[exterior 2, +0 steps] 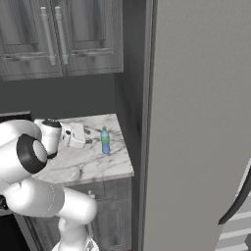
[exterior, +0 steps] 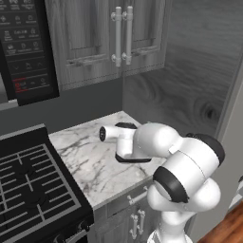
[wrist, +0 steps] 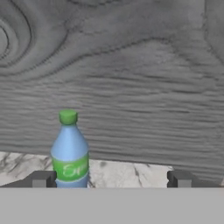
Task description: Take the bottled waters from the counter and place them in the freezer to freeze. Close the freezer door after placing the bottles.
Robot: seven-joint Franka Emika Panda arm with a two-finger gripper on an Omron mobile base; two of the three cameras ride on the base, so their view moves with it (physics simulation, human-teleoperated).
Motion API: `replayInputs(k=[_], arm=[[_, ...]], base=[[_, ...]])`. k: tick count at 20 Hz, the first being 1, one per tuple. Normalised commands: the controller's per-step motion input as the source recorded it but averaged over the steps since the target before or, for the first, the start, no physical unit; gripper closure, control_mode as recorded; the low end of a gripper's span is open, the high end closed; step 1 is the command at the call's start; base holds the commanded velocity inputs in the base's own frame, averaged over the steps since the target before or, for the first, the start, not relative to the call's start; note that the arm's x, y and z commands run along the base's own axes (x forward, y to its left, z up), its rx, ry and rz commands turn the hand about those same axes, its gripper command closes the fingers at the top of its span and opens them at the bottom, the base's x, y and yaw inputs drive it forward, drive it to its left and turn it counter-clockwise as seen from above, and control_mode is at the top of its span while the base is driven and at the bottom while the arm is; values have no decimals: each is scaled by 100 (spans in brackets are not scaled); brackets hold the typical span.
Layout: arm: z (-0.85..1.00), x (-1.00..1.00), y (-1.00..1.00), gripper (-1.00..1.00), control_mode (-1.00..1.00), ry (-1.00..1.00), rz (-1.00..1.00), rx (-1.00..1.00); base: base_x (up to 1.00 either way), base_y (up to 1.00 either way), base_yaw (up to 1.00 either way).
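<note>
One bottled water (wrist: 69,153), blue-tinted with a green cap and green label, stands upright on the white marble counter (exterior 2: 98,164) in front of a dark wood side panel. In the right base view this bottle (exterior 2: 105,140) is near the counter's right end. My gripper (exterior 2: 89,136) hovers low over the counter just left of the bottle, open and holding nothing. In the hand view the gripper (wrist: 110,179) has its fingertips (wrist: 42,178) wide apart, and the bottle sits beyond them, close to the left one. The light-grey freezer door (exterior 2: 196,122) rises right of the counter.
A black gas stove (exterior: 33,185) borders the counter (exterior: 90,156) on the left, with a microwave panel (exterior: 23,47) above it. Dark wood wall cabinets (exterior: 118,38) hang overhead. A dark bar handle (exterior 2: 240,196) crosses the freezer door's lower right. Drawers with silver handles (exterior: 135,220) sit below the counter.
</note>
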Motion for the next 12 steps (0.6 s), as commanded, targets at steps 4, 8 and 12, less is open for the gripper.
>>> replayInputs(k=[4,8,12], arm=[[0,0,-1,-100,-100,0,2,0],[0,0,-2,-100,-100,0,0,0],[0,7,0,-100,-100,0,0,0]], base=[[0,0,0],[0,0,0],[0,0,0]])
